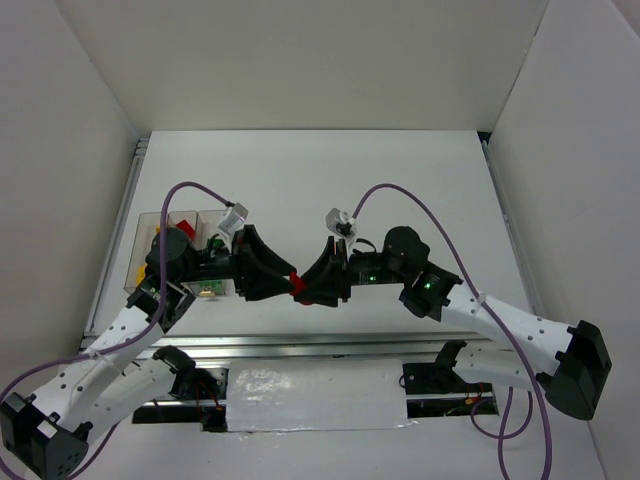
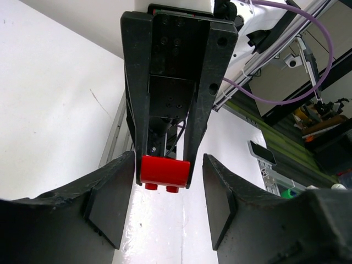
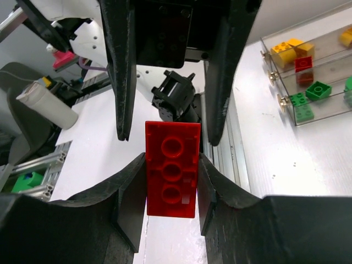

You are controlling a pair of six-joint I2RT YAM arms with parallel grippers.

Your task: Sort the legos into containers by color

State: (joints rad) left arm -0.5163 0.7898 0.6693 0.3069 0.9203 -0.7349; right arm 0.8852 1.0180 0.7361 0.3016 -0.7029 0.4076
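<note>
Currently, right fingers (image 3: 132, 198): pinching red lego (image 3: 171, 170)
Left fingers (image 2: 110, 203): spread around lego; close squarely before right releases

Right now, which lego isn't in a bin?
The red lego: it alone is pinched in the right gripper. The other legos in view lie inside the bins.

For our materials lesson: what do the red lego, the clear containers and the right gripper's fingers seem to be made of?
Red lego: hard, glossy plastic; its moulded studs catch soft highlights.
Containers: clear rigid plastic, perhaps acrylic; the pieces inside show through the walls.
Right gripper, fingers: matte black, probably plastic, though the look leaves coated metal open.
</note>
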